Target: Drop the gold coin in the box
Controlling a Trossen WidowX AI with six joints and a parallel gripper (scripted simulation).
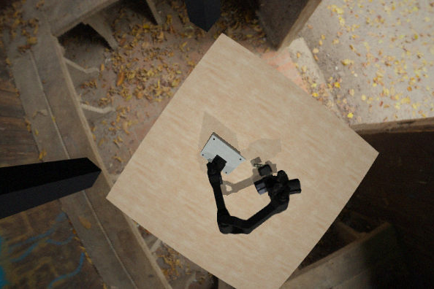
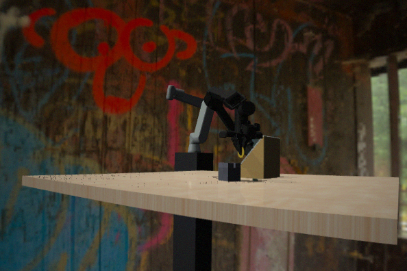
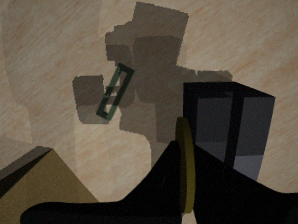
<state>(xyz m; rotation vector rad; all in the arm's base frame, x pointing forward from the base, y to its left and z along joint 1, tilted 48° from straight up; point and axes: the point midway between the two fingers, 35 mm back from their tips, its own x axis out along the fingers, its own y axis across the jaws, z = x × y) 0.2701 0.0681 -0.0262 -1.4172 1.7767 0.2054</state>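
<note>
My gripper [image 2: 241, 150] [image 3: 180, 147] is shut on the gold coin [image 2: 240, 157] [image 3: 186, 172], which juts out below the fingertips and shows edge-on in the wrist view. The grey box [image 2: 229, 172] [image 3: 213, 120] [image 1: 261, 187] stands on the table; its slot [image 3: 233, 131] is a dark strip across the lid, roughly in line with the coin's edge. The coin hangs above lid height, to the slot's left in the wrist view. The dark-green holder [image 3: 126, 68] [image 2: 255, 179] lies empty on the table. Arm parts cover much of the box in the top view.
A tan wedge-shaped block [image 2: 252, 165] [image 3: 52, 182] with a sloping pale metal plate [image 1: 223, 149] stands close behind the holder and box in the exterior view. The arm bends over the wooden table [image 1: 161, 157] [image 2: 124, 186] and passes over one edge of that plate.
</note>
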